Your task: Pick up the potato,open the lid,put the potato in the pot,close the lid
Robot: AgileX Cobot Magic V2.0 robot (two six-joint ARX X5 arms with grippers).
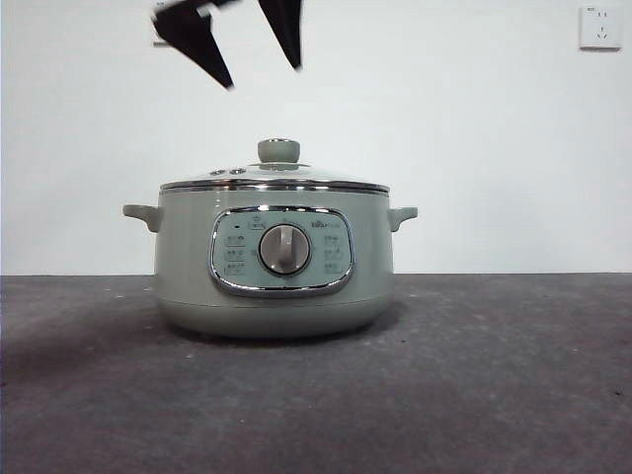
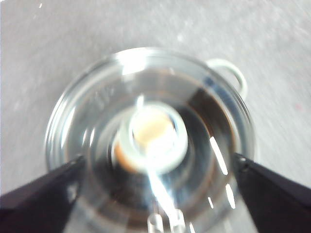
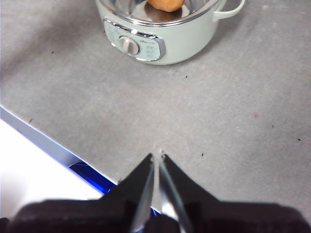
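The potato (image 3: 164,4) already lies inside the pot (image 1: 275,272), seen as an orange-brown shape through the glass at the top edge of the right wrist view and as a blurred tan patch beneath the knob in the left wrist view. Directly above it, the left gripper (image 1: 261,71) hangs at the upper left of the front view, its jaws spread wide apart and empty, clear of the pale green knob (image 1: 278,150) below. The lid (image 1: 275,179) sits level on the pot's rim, so closing looks done. The pot stands mid-frame on the grey worktop (image 1: 513,395). The right gripper (image 3: 158,158) waits well away from the pot, low in its own view, jaws pressed together on nothing. By my reading, every step is complete and only withdrawal remains.
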